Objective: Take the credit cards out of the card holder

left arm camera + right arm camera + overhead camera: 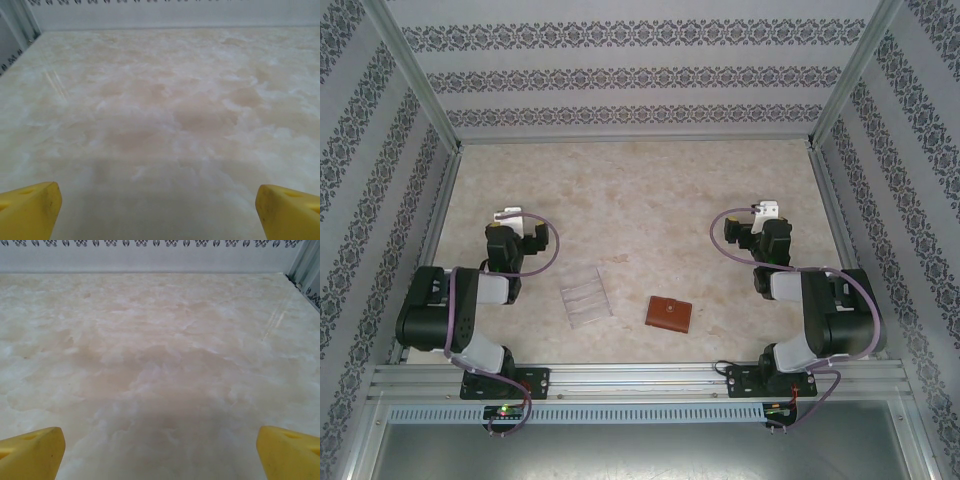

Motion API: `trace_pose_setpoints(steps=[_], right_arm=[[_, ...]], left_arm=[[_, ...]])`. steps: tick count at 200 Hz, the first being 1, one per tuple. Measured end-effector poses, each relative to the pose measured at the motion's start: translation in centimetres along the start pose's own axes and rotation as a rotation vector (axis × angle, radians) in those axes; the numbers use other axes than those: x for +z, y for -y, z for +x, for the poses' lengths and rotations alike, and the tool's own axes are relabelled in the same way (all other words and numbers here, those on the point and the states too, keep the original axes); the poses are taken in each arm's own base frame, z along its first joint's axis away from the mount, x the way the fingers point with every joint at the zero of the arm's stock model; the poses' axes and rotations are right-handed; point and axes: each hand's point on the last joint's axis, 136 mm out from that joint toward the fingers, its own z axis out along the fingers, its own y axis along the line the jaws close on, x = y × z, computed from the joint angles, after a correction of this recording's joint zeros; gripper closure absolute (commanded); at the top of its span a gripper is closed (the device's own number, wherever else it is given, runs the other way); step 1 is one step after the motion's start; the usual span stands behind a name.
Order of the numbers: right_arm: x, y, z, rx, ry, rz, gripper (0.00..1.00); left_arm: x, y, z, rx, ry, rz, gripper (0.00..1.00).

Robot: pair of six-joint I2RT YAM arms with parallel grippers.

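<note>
Pale beige marbled worktop point(640, 190), boxed in by patterned wall panels. I see only its far stretch in my two wrist views.

Both black arms sit folded near their bases, the left arm point(445, 310) and the right arm point(825, 315). From above, their wrist ends show as small white blocks and the tips are too small to read.

A clear ridged plastic rack point(586, 297) lies flat near the front middle, faint against the marble. To its right and not touching it, the small brown leather card holder point(668, 314) lies folded shut, its inside hidden from me.

Left fingers point(30, 207): yellow tips cut off at the frame's bottom corners, spread wide, gripping nothing, bare worktop ahead.

Right fingers point(32, 450): likewise cut off, wide apart, touching nothing.
</note>
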Motion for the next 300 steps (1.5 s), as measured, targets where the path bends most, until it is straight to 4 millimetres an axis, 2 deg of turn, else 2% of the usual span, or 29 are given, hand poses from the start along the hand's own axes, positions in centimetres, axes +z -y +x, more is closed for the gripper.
trace_pose_setpoints(steps=[32, 61, 88, 133, 179, 211, 236, 300], right_arm=[[-0.3, -0.2, -2.1, -0.001, -0.013, -0.001, 0.02], [-0.9, -0.8, -4.1, -0.004, -0.037, -0.008, 0.02], [-2.1, -1.9, -4.4, 0.006, -0.103, -0.029, 0.02], [-5.0, -3.8, -2.7, 0.035, -0.234, -0.072, 0.06], [-6.3, -5.2, -0.9, 0.065, -0.377, -0.1, 0.08], [-6.3, -6.1, 0.7, 0.07, -0.473, -0.122, 0.08], [-6.2, -6.4, 1.1, 0.078, -0.507, -0.128, 0.07], [-6.5, -6.8, 1.5, 0.092, -0.531, -0.148, 0.06]], left_arm=[[-1.6, -1.0, -3.2, -0.029, 0.043, -0.067, 0.0], [-1.9, -2.2, -6.2, -0.093, -0.004, -0.144, 0.0], [-2.3, -2.6, -7.2, -0.141, -0.093, -0.172, 0.0], [-4.0, -2.5, -4.6, -0.205, -0.336, -0.197, 0.0], [-7.0, -1.6, -2.9, -0.292, -0.503, -0.181, 0.0], [-9.4, 0.3, -2.2, -0.312, -0.588, -0.123, 0.03], [-10.9, 1.8, -1.6, -0.329, -0.647, -0.076, 0.03], [-14.0, 4.8, 1.4, -0.383, -0.82, -0.054, 0.24]])
